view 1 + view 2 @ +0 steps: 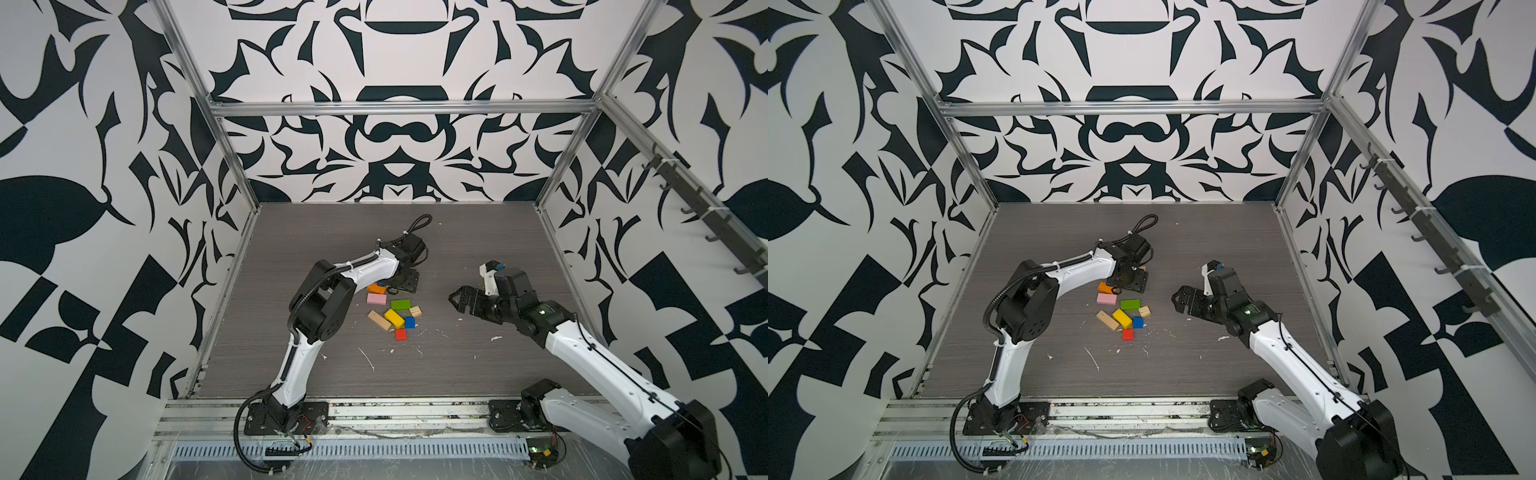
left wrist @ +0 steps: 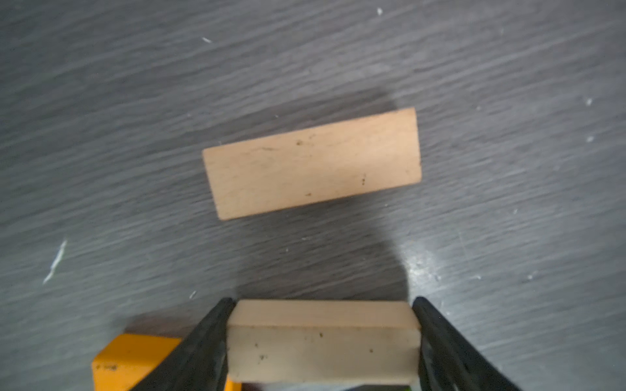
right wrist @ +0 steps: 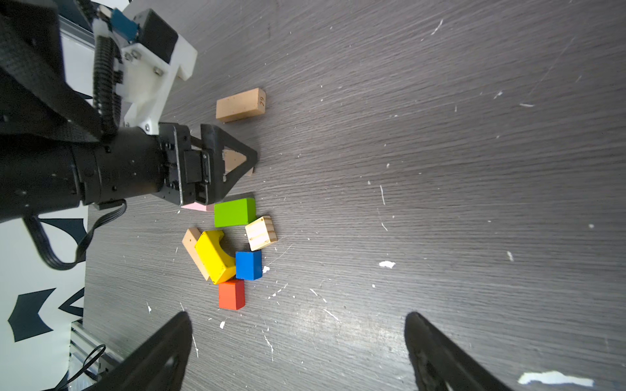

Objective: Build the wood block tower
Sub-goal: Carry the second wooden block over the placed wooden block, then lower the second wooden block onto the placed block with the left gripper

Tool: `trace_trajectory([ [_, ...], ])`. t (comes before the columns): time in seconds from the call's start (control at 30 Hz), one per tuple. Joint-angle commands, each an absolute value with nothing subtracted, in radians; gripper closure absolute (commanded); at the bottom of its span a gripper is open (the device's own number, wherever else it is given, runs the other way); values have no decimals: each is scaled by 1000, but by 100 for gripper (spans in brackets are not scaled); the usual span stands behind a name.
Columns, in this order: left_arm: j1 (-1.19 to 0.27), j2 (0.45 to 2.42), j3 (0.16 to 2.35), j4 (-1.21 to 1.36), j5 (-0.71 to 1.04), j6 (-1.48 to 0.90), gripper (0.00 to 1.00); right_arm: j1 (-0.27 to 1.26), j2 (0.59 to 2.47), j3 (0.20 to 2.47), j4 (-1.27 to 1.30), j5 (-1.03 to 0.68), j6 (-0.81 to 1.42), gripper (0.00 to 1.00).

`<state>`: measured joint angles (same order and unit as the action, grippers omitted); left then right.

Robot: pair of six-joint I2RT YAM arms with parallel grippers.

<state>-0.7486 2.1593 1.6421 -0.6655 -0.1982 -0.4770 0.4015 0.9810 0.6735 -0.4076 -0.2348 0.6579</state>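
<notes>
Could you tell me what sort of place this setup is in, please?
Probably a robot lab's test cell: aluminium frame with patterned walls, two arms bolted at a grey table, toy blocks scattered on it.

orange block (image 1: 375,287): half under left arm (image 1: 365,268) in both top views, cut by pic edge in left wrist view. tan bar (image 3: 233,160) & pink block (image 3: 197,206): mostly behind left gripper (image 3: 251,162) in right wrist view.

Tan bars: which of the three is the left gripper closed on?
The tan bar clamped end to end in the left gripper. A second bar lies free nearby; the third bar lies beside the yellow block.
</notes>
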Motion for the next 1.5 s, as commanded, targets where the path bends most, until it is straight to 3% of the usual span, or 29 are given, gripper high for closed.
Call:
trace_trajectory([
  [0.0, -753, 2179, 1678, -733, -222, -606, 45, 405, 952, 689, -417, -225, 655, 0],
  [1.47, -762, 2319, 1824, -751, -333, -618, 43, 405, 954, 686, -416, -235, 627, 0],
])
